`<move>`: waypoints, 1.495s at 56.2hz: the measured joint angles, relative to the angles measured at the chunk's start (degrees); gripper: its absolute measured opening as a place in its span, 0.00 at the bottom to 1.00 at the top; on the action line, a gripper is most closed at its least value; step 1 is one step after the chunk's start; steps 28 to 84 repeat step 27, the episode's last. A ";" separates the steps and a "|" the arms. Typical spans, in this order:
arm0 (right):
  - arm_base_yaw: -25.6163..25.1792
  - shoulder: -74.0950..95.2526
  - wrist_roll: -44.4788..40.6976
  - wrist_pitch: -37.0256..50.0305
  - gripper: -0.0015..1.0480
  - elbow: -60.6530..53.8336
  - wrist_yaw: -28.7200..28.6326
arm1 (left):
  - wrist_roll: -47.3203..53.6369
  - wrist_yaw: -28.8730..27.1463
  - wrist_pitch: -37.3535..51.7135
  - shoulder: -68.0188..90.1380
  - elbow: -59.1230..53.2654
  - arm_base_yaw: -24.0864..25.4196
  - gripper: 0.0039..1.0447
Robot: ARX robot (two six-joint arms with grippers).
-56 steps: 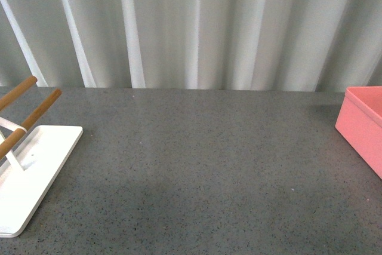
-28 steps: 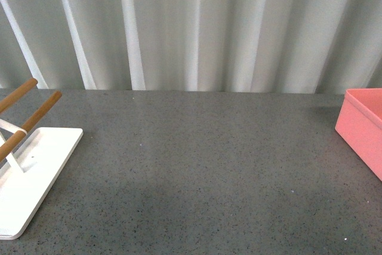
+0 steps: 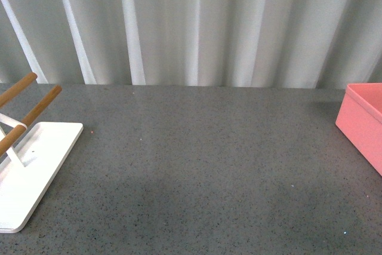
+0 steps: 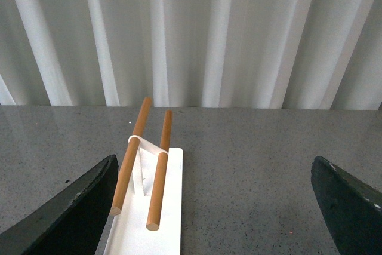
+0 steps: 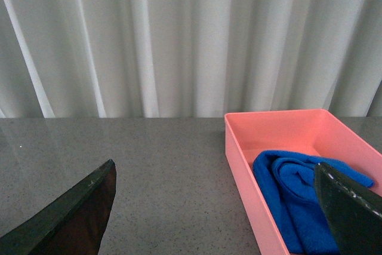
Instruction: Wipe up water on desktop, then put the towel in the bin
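So the towel (image 5: 298, 198) is already sitting inside the bin (image 5: 239, 165), bunched up against the wall nearest the right gripper (image 5: 215, 207), filling a good part of the floor of the box. Looks to me like the job is basically done, just going by how things lie.

The desktop (image 3: 203, 159) between the bin and the white rack with wooden rods (image 4: 149, 165) shows no puddle or sheen that I can make out, only the speckled grey stone look. The front view catches only a corner of the bin off at the right edge, with the rack over on the far side from it.

Both pincers are spread wide apart and holding nothing. In the right wrist view one dark finger (image 5: 65, 219) sits out over bare desktop beside the bin and the other hangs over the towel. The left gripper (image 4: 215, 207) is the same story, fingers wide with the rack between them, not touching it.

If anyone had to grab that towel again: it's fluffy microfibre, soft and floppy, light unless it's soaked. It won't slip, but it'll droop and unfold. I'd pinch the thick folded ridge in the middle of the bundle, not a loose edge.
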 joint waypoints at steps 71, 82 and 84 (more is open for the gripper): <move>0.00 0.00 0.00 0.00 0.93 0.00 0.00 | 0.00 0.00 0.00 0.00 0.00 0.00 0.94; 0.00 0.00 0.00 0.00 0.93 0.00 0.00 | 0.00 0.00 0.00 0.00 0.00 0.00 0.94; 0.00 0.00 0.00 0.00 0.93 0.00 0.00 | 0.00 0.00 0.00 0.00 0.00 0.00 0.94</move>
